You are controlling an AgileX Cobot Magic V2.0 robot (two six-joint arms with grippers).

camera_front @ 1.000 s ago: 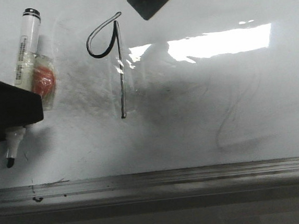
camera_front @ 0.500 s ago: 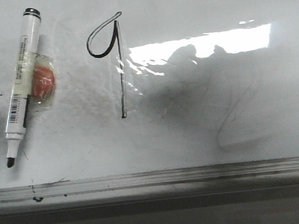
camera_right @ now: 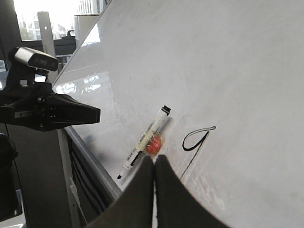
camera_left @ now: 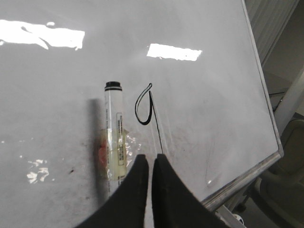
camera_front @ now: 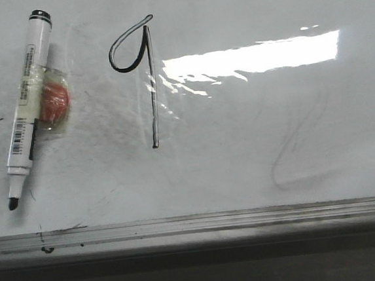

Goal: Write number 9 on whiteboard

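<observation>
The number 9 (camera_front: 144,78) sits on the upper left part of the whiteboard (camera_front: 242,168), a thin black loop joined to a long straight stem; nothing covers it in the front view. Just to its left lies a marker (camera_front: 29,108), uncapped, tip pointing toward the grey bottom rim (camera_front: 195,224), with an orange-red blob wrapped in clear tape (camera_front: 54,103) stuck to its side. A bright glare patch (camera_front: 259,55) spreads right of the stem, and a faint grey squiggle (camera_front: 294,157) shows further right.

No arms in the front view at all — only the wrist cams show them. The left gripper (camera_left: 150,164) is drawn back from the board, away from the marker, fingers pressed together, holding nothing; the right gripper (camera_right: 154,164) looks the same, closed and empty. The right wrist view also catches the left arm (camera_right: 47,114) off the board's edge.
</observation>
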